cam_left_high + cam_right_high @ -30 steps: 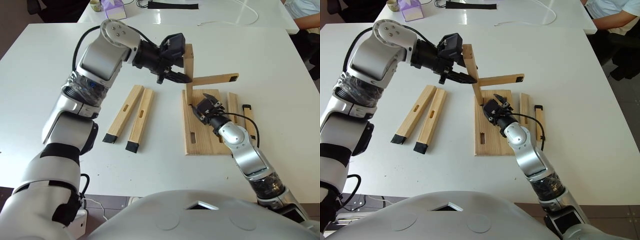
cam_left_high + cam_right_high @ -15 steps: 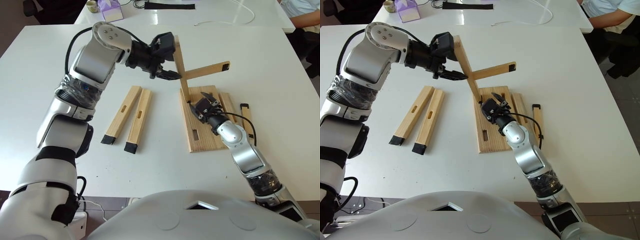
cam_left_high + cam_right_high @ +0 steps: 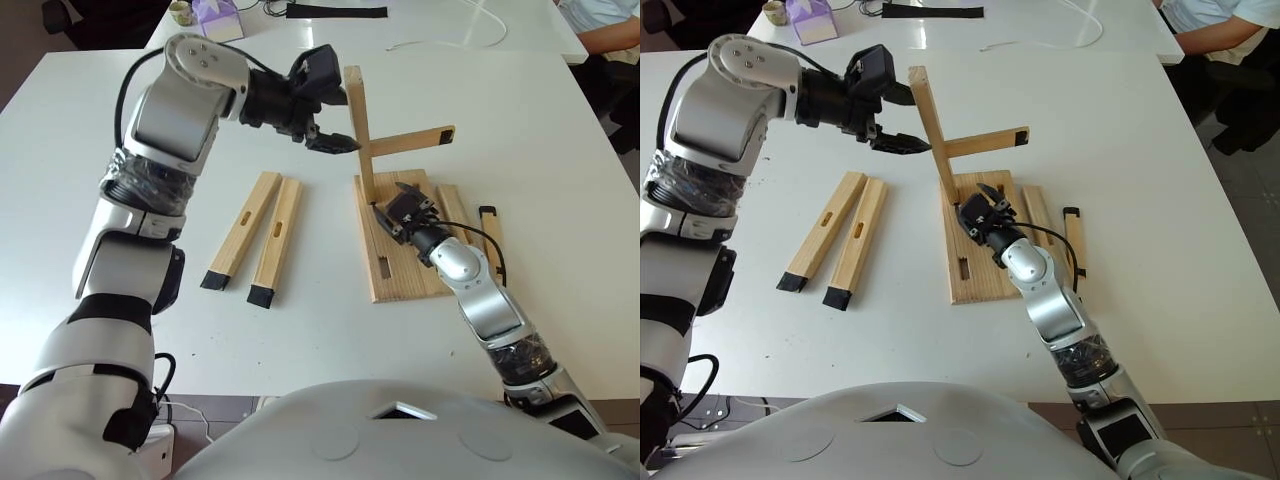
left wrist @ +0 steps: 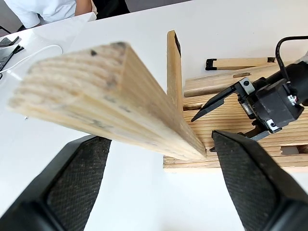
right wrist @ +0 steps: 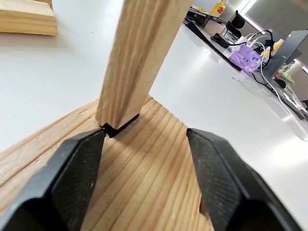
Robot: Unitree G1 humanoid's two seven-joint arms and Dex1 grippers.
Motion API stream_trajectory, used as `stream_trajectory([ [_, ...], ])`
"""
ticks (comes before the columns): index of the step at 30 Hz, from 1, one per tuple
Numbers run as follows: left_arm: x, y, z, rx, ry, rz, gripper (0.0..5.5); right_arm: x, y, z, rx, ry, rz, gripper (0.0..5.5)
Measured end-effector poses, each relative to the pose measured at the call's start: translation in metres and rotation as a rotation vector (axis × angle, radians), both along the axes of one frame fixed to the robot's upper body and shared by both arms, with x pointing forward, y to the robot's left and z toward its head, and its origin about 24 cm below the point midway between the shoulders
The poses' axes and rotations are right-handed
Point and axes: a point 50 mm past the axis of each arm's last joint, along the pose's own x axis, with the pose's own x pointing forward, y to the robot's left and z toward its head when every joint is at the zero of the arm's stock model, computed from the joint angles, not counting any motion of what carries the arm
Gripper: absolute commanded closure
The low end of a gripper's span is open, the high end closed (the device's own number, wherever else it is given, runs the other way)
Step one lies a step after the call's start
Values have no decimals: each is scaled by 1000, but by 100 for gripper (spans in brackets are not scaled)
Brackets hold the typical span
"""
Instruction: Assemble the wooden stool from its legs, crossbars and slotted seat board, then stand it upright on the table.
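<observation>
A wooden leg stands on the slotted seat board, carrying a crossbar that sticks out to the right. My left gripper is open, its fingers either side of the leg's upper part without clamping it. Down at the board, my right gripper is open beside the leg's foot, which sits in a slot of the board. Two slotted legs lie side by side left of the board. Further pieces lie along the board's right edge.
At the table's far edge are a purple tissue box, a black strip and a white cable. Bare white tabletop spreads in front of the board and at the far left.
The head view has shifted. The leg was nearly straight and now leans a little more to the left. My left gripper has drawn back slightly to the left at the leg's top; the right stays at its foot.
</observation>
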Motion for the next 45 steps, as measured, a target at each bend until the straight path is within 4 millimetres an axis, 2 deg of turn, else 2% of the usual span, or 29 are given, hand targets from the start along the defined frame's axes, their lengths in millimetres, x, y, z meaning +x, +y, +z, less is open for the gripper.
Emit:
stream_trajectory([
  [2, 1, 17, -10, 3, -1, 99, 170, 0, 5, -1, 24, 8, -5, 236],
  [6, 4, 41, -5, -54, -55, 271, 170, -1, 13, -2, 65, 26, -13, 236],
  [9, 0, 52, -5, -137, -69, 393, 170, -1, 10, 0, 94, 51, -19, 236],
  [11, -4, 61, 0, -224, -95, 490, 170, -1, 1, 3, 110, 77, -10, 236],
  [14, -18, 92, 4, -391, -154, 765, 170, -2, -37, 13, 96, 122, -31, 236],
  [16, -34, 103, -5, -459, -171, 897, 170, 0, -59, 19, 32, 138, -27, 236],
  [19, -58, 98, -36, -526, -107, 1037, 170, 4, -82, 27, -77, 156, 17, 236],
  [21, -72, 93, -52, -549, -58, 1105, 170, 6, -90, 31, -132, 158, 52, 236],
  [23, -81, 88, -57, -586, -48, 1150, 170, 7, -91, 30, -177, 158, 89, 236],
  [29, -90, 80, -68, -603, -17, 1208, 170, 9, -81, 28, -205, 144, 132, 236],
  [35, -90, 75, -70, -593, -8, 1204, 170, 4, -55, 24, -143, 145, 170, 236],
  [45, -89, 76, -71, -599, -19, 1235, 170, 4, -7, 21, 5, 199, 59, 236],
])
